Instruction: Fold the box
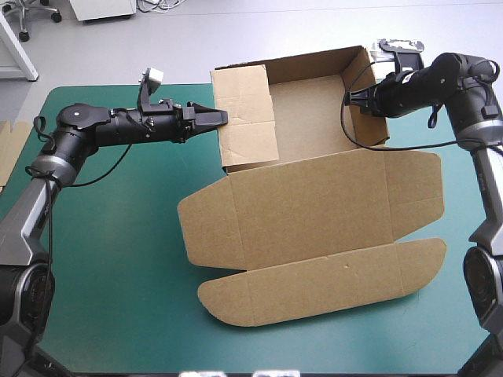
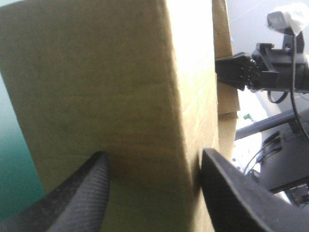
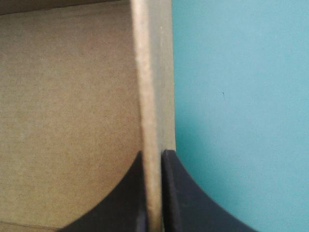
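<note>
Brown box: right gripper clamps one wall between its fingers; left gripper, fingers spread, straddles the opposite wall.

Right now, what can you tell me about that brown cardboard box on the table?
The box is one cut sheet of brown board, half assembled on the teal-green table. Its far part is an open tray with raised walls; the left wall tilts inward. The lid lies flat toward the near edge, ending in a rounded flap. The right gripper clamps the right wall's edge; the left gripper stands open around the left wall.
</note>
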Action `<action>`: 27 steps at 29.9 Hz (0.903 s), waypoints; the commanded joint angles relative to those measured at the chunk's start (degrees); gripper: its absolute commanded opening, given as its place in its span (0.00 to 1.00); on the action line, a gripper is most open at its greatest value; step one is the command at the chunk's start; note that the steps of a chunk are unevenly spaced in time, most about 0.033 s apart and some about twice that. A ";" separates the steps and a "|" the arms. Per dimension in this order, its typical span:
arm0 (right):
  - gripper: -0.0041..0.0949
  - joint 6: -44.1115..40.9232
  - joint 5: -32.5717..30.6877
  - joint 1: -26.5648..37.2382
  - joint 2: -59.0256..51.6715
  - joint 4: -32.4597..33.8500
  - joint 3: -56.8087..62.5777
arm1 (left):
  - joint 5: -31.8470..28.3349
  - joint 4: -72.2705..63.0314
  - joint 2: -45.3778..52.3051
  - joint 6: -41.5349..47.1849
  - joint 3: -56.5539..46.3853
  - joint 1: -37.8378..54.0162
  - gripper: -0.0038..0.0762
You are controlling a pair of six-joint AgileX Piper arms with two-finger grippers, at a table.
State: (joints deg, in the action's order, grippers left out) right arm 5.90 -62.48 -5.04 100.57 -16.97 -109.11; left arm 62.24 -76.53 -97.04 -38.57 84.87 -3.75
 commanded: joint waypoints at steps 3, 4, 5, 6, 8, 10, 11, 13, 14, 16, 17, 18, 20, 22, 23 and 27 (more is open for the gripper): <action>0.03 -3.37 3.20 -1.54 -2.86 -3.80 -1.75 | -1.50 7.43 2.48 7.00 7.74 -2.22 0.56; 0.03 -3.81 3.20 -2.02 -2.86 -3.80 -1.75 | -1.63 9.92 2.48 8.34 8.82 -2.58 0.56; 0.03 -4.06 3.20 -2.25 -2.86 -3.80 -1.75 | -1.71 12.06 2.48 9.72 9.80 -2.77 0.56; 0.03 -4.04 3.20 -2.45 -2.86 -3.80 -1.75 | -1.71 13.59 2.48 10.63 10.48 -3.21 0.56; 0.03 -4.38 3.09 -2.56 -2.86 -3.62 -1.75 | -1.56 16.02 2.48 12.19 11.68 -3.34 0.56; 0.03 -5.14 2.79 -2.56 -2.86 -3.62 -1.75 | -1.75 16.59 2.48 13.58 12.11 -3.34 0.56; 0.03 -5.24 2.50 -2.56 -2.86 -3.53 -1.75 | -1.65 17.55 2.48 14.43 12.33 -3.34 0.56; 0.03 -5.50 1.57 -2.71 -2.86 -3.39 -1.75 | -1.77 18.52 2.48 14.91 12.58 -3.34 0.55; 0.03 -5.90 1.29 -3.16 -2.86 -2.97 -1.75 | -1.77 18.52 2.48 14.97 12.73 -3.34 0.55; 0.03 -6.77 1.07 -4.07 -2.86 -0.63 -1.75 | -2.35 19.60 2.48 15.34 12.93 -3.34 0.53; 0.03 -7.05 0.95 -4.56 -2.86 0.15 -1.75 | -2.41 20.15 2.48 16.11 13.02 -3.34 0.53; 0.03 -7.30 0.85 -4.92 -2.86 0.83 -1.75 | -2.41 20.81 2.48 16.41 13.02 -3.34 0.53; 0.03 -7.88 0.82 -5.78 -2.71 1.38 -1.75 | -2.30 22.90 2.48 17.59 13.06 -3.46 0.53; 0.03 -8.66 0.70 -6.20 -2.33 1.64 -1.75 | -2.20 25.23 2.48 18.82 13.16 -3.90 0.53; 0.03 -8.93 0.42 -6.51 -1.90 1.99 -1.75 | -2.07 26.85 2.48 19.59 13.29 -4.25 0.53; 0.03 -9.60 -0.57 -7.46 -0.45 3.01 -1.75 | -3.10 33.91 2.48 22.67 14.62 -6.38 0.53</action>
State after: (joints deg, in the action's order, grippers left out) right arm -2.74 -65.05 -11.78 102.24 -11.98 -109.11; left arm 61.25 -44.27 -97.04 -18.33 96.77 -8.62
